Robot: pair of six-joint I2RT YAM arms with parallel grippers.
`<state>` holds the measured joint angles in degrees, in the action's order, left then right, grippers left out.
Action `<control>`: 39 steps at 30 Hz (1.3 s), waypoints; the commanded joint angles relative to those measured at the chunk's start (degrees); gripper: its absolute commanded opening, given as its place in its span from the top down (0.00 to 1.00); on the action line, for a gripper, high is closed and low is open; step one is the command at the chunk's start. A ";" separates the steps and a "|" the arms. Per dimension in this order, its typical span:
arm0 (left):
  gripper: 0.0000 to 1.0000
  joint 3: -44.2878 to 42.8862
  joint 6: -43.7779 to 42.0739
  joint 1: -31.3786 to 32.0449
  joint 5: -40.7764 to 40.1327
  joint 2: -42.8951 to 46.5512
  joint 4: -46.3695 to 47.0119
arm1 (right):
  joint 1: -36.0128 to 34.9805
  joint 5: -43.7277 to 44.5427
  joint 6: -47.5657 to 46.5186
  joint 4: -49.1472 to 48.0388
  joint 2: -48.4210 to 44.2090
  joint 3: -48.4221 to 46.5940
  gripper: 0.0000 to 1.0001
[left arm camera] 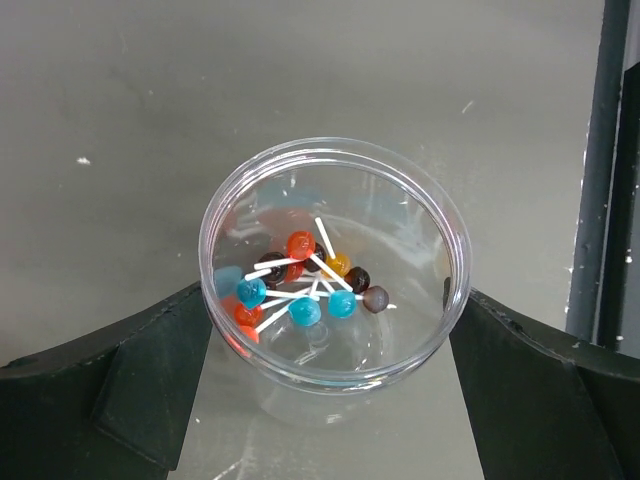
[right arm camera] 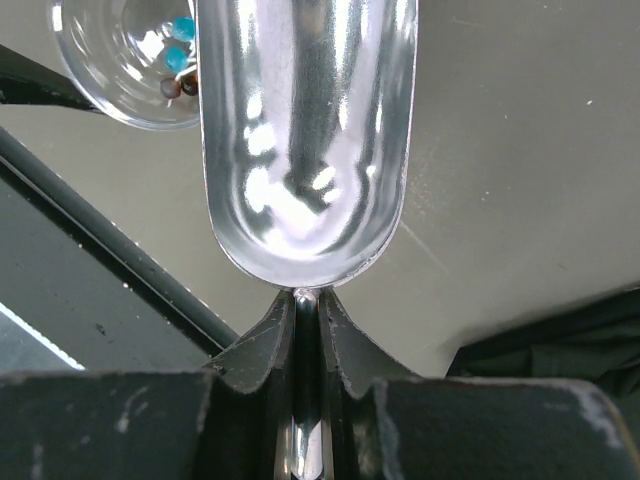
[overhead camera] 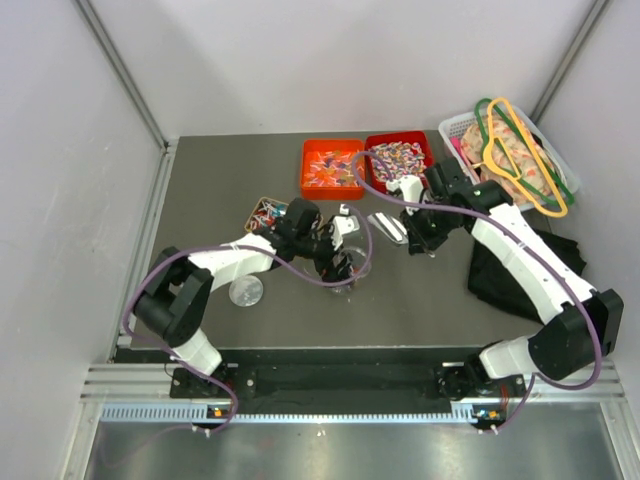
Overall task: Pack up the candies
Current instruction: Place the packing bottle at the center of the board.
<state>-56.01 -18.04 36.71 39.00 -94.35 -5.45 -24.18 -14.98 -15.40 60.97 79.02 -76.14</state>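
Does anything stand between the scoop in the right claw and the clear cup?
Nothing on the table does: only bare surface lies between the scoop and the clear cup. The left arm's purple cable loops close by the cup.

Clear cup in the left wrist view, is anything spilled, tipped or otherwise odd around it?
Nothing stands out. The clear cup stands upright between the spread fingers of the left tool. The candies all lie inside it, and none shows on the grey table around it. The scoop held in the right tool is empty.
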 commanded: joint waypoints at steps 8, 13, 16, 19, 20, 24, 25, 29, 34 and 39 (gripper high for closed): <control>0.01 6.78 0.38 -1.46 8.90 0.91 12.83 | 0.28 -3.64 -1.38 0.11 -3.26 2.05 1.00; 0.01 8.99 -3.13 -1.38 4.51 2.15 12.92 | -0.60 -7.08 -2.44 2.48 -1.77 0.64 1.00; 0.01 11.26 -3.67 -1.46 3.37 2.50 15.55 | -2.79 -10.06 -3.41 4.41 -0.02 -0.76 1.00; 0.01 12.77 -0.61 -0.94 -2.24 2.24 20.56 | -5.52 -9.36 -3.94 5.47 1.92 -1.82 1.00; 0.01 12.94 -0.50 -0.85 -5.48 2.15 21.27 | -5.96 -9.54 -4.20 5.65 2.45 -1.91 1.00; 0.01 14.61 0.64 -0.33 -12.53 3.11 25.75 | -8.85 -8.57 -5.08 7.14 4.29 -2.96 1.00; 0.01 14.61 0.64 -0.32 -13.07 3.12 25.93 | -9.30 -8.14 -5.08 7.32 4.38 -3.05 1.00; 0.01 15.31 0.38 -0.32 -14.13 3.55 26.72 | -10.09 -4.36 -4.55 6.79 4.91 -2.70 1.00; 0.01 15.32 0.29 -0.23 -12.55 3.56 26.81 | -10.00 -2.16 -3.24 6.35 6.93 -4.36 1.00; 0.01 14.26 0.03 -0.32 -12.73 4.87 24.09 | -10.09 1.17 -2.18 5.04 7.99 -4.99 1.00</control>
<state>-40.82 -17.89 36.45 26.89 -92.40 17.93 -33.61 -16.91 -18.83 67.77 86.59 -78.37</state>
